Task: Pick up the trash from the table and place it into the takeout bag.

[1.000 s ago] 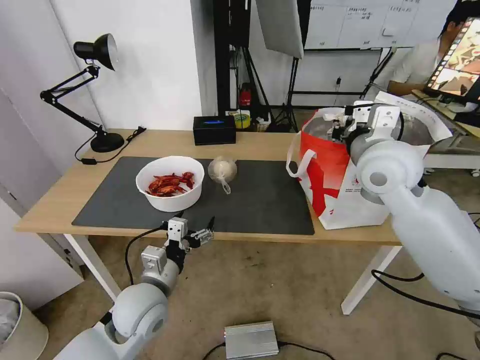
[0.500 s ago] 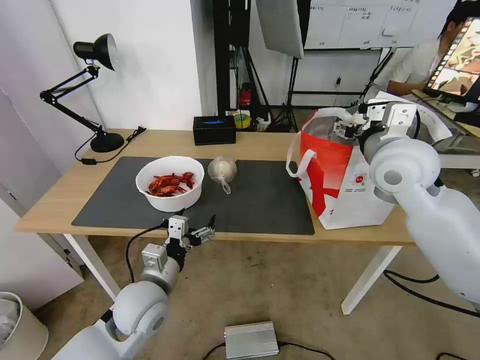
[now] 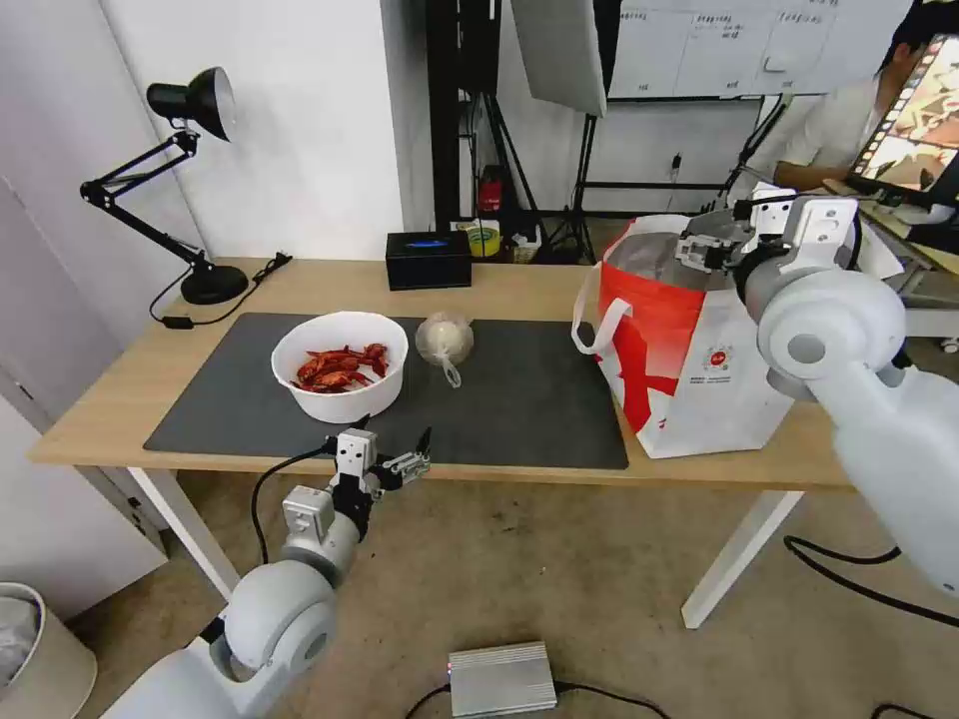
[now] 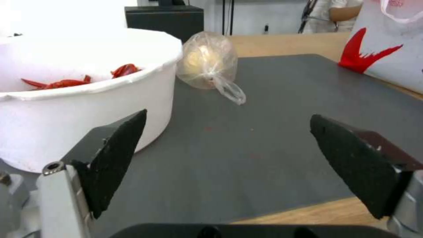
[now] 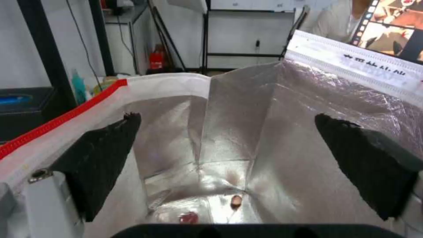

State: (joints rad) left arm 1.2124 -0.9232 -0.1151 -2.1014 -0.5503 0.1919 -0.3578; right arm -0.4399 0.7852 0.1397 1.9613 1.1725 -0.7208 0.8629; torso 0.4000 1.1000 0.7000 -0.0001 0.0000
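The right tool [image 3: 711, 245] has risen out of the takeout bag [image 3: 689, 379] over the last second and drawn back toward the tabletop's right end; it now hangs just above the bag's open mouth, jaws spread wide and holding nothing. The right wrist view looks down past the wide black pads [image 5: 103, 155] into the foil lining, where something clear with red bits lies on the bottom. That suggests one piece of trash has just been dropped in and this arm is free for the next.

On the dark mat, the white bowl of red shells [image 3: 340, 364] and the knotted clear bag [image 3: 445, 342] beside it have not moved, so they remain to be cleared. The left tool [image 3: 392, 461] stays at the tabletop's [image 3: 519, 290] near edge in front of the bowl, jaws wide and empty.
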